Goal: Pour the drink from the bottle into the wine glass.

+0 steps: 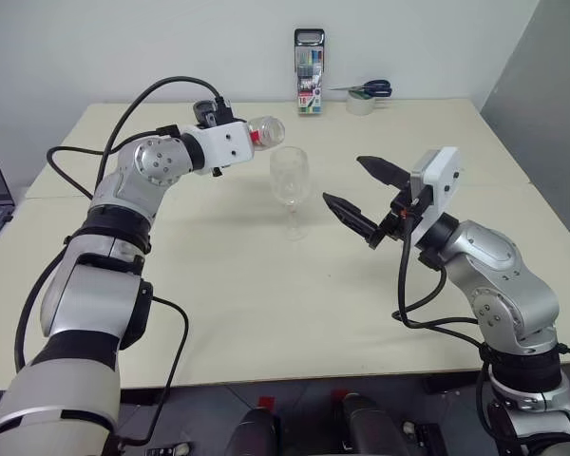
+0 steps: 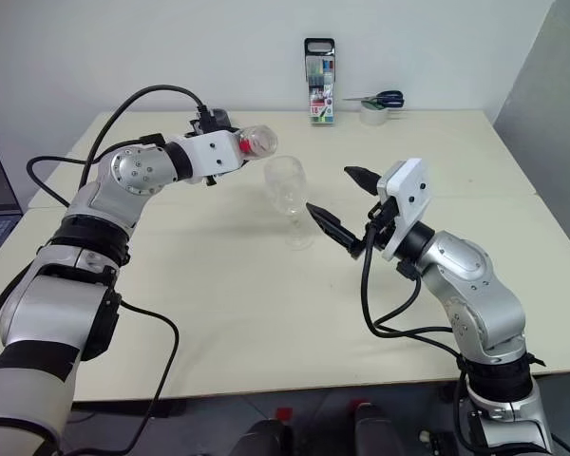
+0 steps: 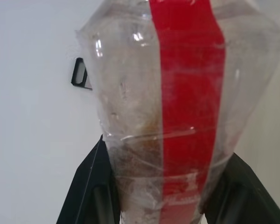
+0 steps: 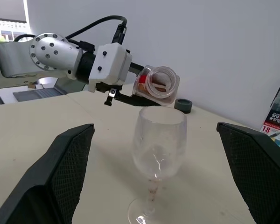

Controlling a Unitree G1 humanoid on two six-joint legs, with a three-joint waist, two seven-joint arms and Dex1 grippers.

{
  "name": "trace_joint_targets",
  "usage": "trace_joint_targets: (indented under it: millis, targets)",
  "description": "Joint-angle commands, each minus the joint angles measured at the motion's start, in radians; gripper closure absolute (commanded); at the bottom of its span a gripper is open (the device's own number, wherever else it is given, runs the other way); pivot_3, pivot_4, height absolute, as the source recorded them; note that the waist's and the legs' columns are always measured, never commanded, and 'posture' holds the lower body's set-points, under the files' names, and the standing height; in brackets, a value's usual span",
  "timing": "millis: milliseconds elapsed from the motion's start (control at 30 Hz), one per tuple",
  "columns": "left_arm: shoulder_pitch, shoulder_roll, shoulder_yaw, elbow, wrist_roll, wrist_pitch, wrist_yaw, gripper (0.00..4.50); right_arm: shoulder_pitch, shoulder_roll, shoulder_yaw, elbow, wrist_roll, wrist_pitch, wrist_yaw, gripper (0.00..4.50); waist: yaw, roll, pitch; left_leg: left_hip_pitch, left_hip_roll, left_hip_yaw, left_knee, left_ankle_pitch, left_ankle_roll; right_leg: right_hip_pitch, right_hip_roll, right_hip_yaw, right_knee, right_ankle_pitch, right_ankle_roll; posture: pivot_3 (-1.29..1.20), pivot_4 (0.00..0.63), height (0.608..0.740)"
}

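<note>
Pale beige table (image 1: 266, 313) meets white wall (image 1: 123, 47); marker pack (image 1: 309, 72) behind.

Pale beige table (image 1: 266, 313) against plain white wall (image 1: 123, 47); grey panel (image 1: 551, 85) at right

The number 18 stands on the marker pack (image 4: 278, 122) label.

Silver arms, black cables, white wrists, black pincers
</note>
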Motion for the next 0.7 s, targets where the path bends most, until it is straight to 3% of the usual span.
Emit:
trace_joint_targets:
  millis: [33, 700]
  targets:
    - [-0.07, 0.023, -0.015, 0.011, 0.042, -0.043, 0.063, 2.78, -0.012, 0.006, -0.019, -0.042, 0.005, -0.007, -0.016, 0.0, 0.0, 0.0, 0.0, 0.0, 0.0, 0.0, 0.0, 0.0, 0.0, 0.0, 0.0, 0.0, 0.0, 0.0, 0.0, 0.0, 0.15, 0.74]
    - [-0.199, 0.03, -0.152, 0.141, 0.246, -0.14, 0.243, 2.78, -0.015, -0.021, -0.039, -0.007, 0.008, -0.018, 0.003, 0.0, 0.0, 0.0, 0.0, 0.0, -0.002, 0.003, 0.0, 0.0, 0.001, 0.0, 0.0, 0.0, 0.001, 0.0, 0.001, 0.0, 0.15, 0.74]
